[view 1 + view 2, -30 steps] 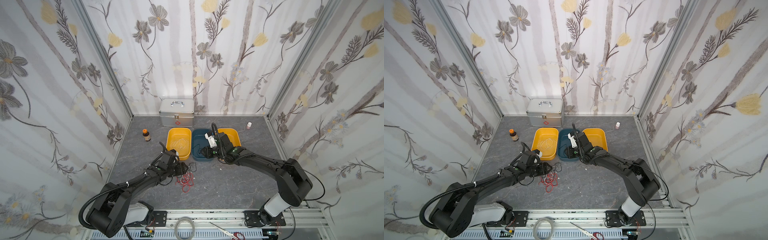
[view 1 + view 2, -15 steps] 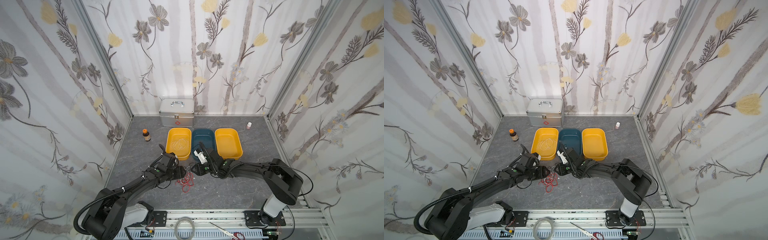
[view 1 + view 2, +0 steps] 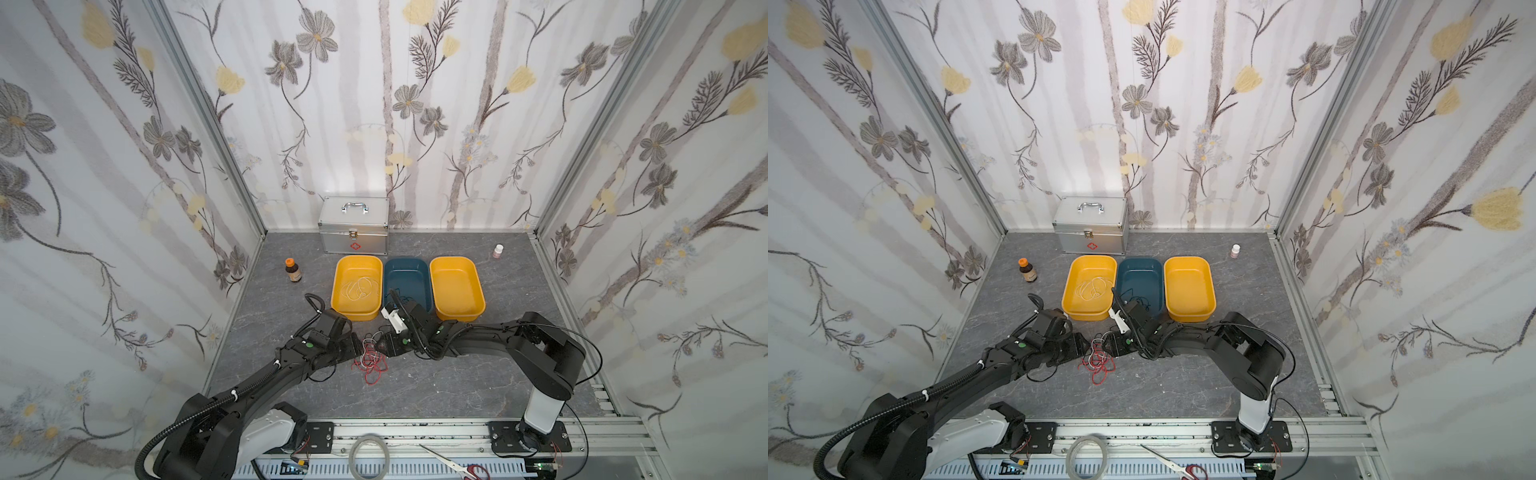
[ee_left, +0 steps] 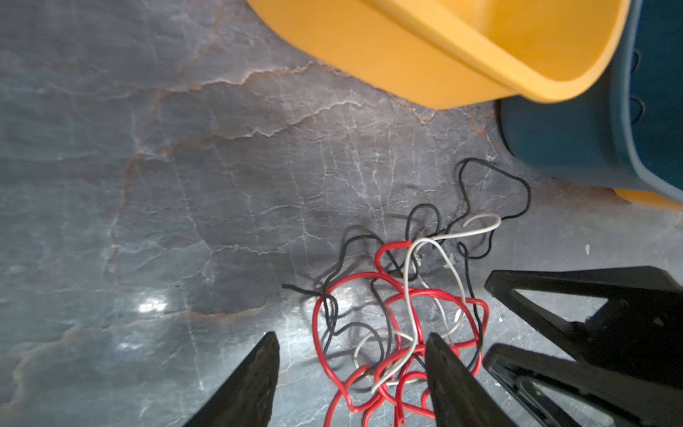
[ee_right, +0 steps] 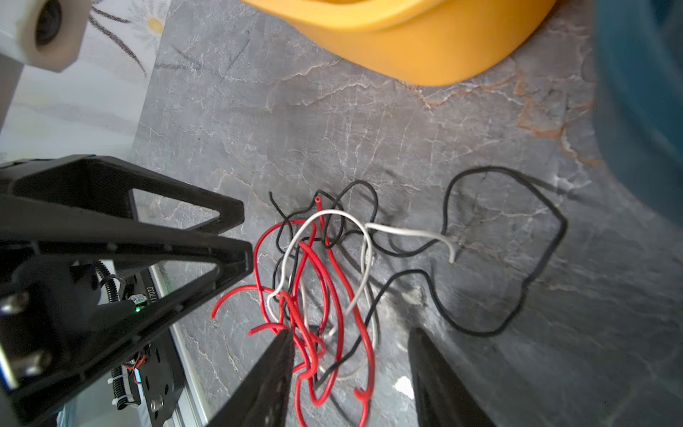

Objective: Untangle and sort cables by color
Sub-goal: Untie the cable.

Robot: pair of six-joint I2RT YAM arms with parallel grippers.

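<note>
Right pincer (image 5: 351, 332) is back down at the tangle (image 3: 371, 358). A second ago it was stretched out over the blue tray (image 3: 405, 266), and now it sits low on the tabletop (image 3: 436, 386) with its jaws apart, red and black strands lying loose between them and nothing pinched. From where I stand that looks like a drop-off finished. A black cable (image 3: 402, 297) lies in the blue tray and a white cable (image 3: 358, 289) is coiled in the yellow tray (image 3: 337, 291) on the left arm's side, while the second yellow tray (image 3: 478, 291) shows no cable I can make out. Facing it across the heap, the left pincer (image 4: 351, 336) has hardly shifted. It too stands fairly wide, one finger over the red loops, gripping nothing. What's left is a knot of red, black and white cables on the tabletop just in front of the trays, between the two pincers. I'd say the next pick is starting, and the red strands are so threaded through the others that a lone pull would likely drag the lot.
</note>
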